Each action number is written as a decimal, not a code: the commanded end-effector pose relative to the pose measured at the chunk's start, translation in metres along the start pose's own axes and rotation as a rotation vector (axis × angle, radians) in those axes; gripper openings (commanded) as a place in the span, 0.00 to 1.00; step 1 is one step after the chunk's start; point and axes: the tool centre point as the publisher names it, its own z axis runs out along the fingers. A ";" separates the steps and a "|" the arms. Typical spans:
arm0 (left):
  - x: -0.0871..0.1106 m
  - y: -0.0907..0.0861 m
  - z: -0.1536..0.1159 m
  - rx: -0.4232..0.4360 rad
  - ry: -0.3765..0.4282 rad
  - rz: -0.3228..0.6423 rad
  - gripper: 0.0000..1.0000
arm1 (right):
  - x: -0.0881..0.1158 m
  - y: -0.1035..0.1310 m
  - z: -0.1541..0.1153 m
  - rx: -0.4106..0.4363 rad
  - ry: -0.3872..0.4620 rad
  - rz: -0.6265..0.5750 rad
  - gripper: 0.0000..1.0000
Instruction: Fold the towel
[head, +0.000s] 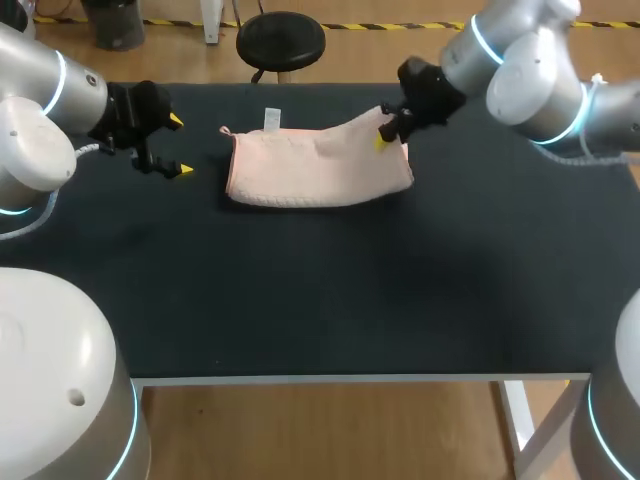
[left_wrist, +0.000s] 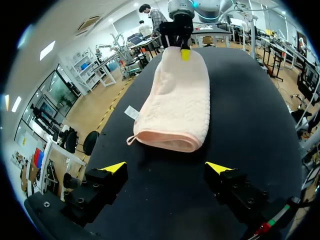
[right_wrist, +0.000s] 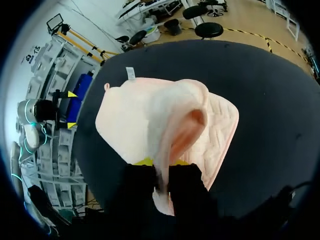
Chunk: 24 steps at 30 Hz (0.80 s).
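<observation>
The towel (head: 315, 168) lies on the table (head: 300, 290), near its far edge. The left gripper (head: 181, 146) stands left of it, apart. The right gripper (head: 385, 133) is at its right end.

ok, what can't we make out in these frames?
- Right wrist view: the right gripper tips are mostly buried in the pinched towel fold.
- Head view: the gripped towel corner is hidden behind that gripper's body.
- All views: how many layers lie under the top one cannot be seen.
- Head view: the tag print is too small to read.
</observation>
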 end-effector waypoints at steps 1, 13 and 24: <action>0.000 0.002 0.000 0.008 0.000 0.003 1.00 | -0.015 -0.001 0.004 0.004 0.001 0.031 1.00; 0.000 0.002 0.000 0.008 0.000 0.003 1.00 | -0.040 -0.019 0.002 -0.001 -0.005 0.147 1.00; 0.000 0.002 0.000 0.008 0.000 0.003 1.00 | -0.058 -0.026 0.014 0.021 0.008 0.186 1.00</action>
